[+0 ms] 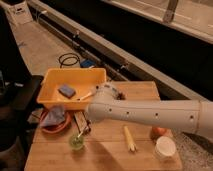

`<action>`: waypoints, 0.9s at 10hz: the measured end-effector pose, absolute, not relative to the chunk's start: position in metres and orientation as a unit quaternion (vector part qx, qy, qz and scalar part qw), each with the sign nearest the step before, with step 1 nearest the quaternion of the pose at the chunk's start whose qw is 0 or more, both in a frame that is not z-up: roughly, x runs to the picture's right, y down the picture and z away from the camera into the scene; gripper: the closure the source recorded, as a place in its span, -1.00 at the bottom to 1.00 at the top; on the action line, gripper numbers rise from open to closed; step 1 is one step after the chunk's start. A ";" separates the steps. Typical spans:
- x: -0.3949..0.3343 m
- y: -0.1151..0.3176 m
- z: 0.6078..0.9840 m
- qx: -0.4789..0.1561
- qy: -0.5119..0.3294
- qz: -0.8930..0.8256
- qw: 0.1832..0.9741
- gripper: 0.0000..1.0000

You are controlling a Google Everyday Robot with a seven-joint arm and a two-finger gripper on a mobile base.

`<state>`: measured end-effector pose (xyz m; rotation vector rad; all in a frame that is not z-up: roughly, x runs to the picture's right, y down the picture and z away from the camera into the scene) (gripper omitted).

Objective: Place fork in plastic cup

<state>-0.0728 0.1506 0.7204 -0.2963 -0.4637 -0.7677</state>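
The tool (86, 131) hovers just above the plastic cup (76, 142) — presumably lining up the fork's drop.

dim room; wooden table (105, 156) on grey floor (42, 50); dark railing (120, 55) behind; black cable coil (69, 60).

The gripper (86, 130) is mostly hidden behind the arm (150, 114); the fork is too small to make out.
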 end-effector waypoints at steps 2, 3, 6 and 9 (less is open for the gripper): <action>-0.078 0.155 0.720 -0.145 -0.230 -0.372 0.887 1.00; -0.081 0.156 0.720 -0.146 -0.233 -0.374 0.886 1.00; -0.091 0.162 0.723 -0.155 -0.237 -0.381 0.880 1.00; -0.094 0.168 0.728 -0.167 -0.236 -0.383 0.878 0.94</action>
